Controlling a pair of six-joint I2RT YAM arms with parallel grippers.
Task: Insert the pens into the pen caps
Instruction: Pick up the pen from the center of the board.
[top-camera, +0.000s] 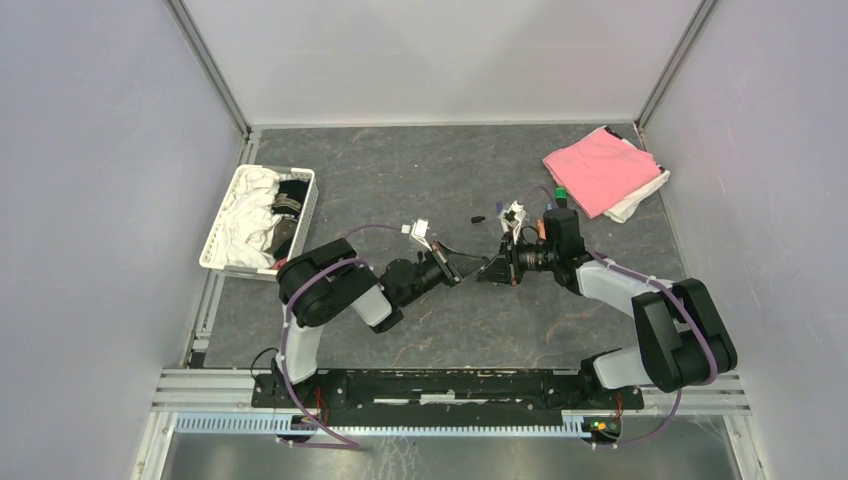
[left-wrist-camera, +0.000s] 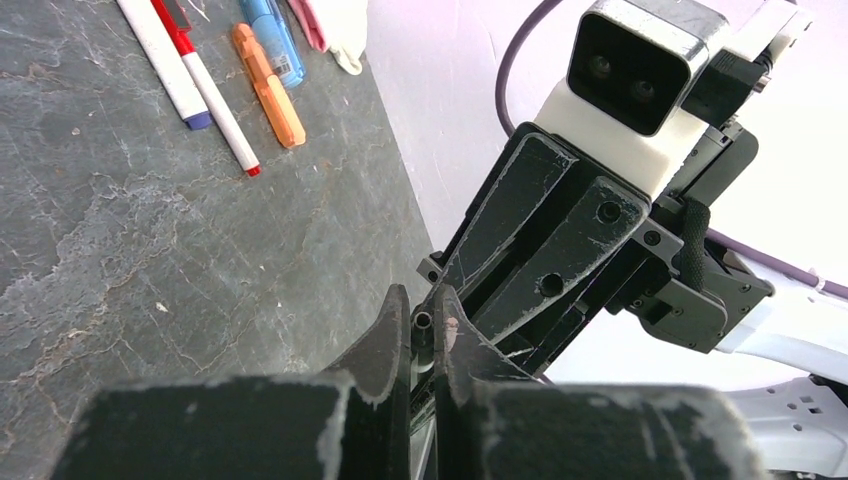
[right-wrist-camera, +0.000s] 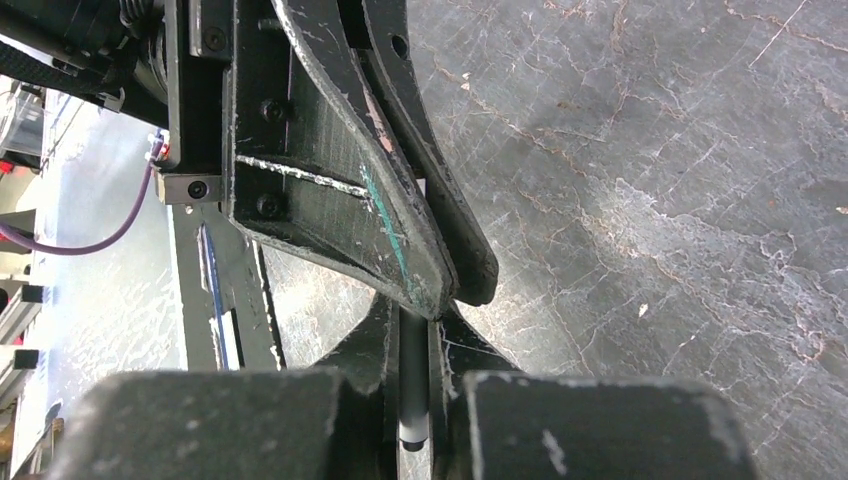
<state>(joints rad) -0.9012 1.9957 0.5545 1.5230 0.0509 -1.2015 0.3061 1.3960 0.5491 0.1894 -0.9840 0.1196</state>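
Note:
My two grippers meet tip to tip above the middle of the table. The left gripper (top-camera: 458, 270) (left-wrist-camera: 422, 300) is shut on the same pen as the right gripper. The right gripper (top-camera: 492, 270) (right-wrist-camera: 413, 322) is shut on a thin pen (right-wrist-camera: 412, 385), grey-barrelled with a white end. The pen's front end is hidden behind the left gripper's fingers (right-wrist-camera: 400, 230). Loose pens lie on the table: a white one with a blue tip (left-wrist-camera: 165, 60), a white-and-red one (left-wrist-camera: 215, 100), an orange marker (left-wrist-camera: 270, 85) and a blue marker (left-wrist-camera: 272, 35).
A white basket (top-camera: 222, 215) of cloths stands at the left. A folded pink cloth (top-camera: 600, 168) lies at the back right, with a black-and-green marker (top-camera: 560, 193) beside it. The loose pens (top-camera: 515, 215) lie just behind the grippers. Grey walls close in three sides.

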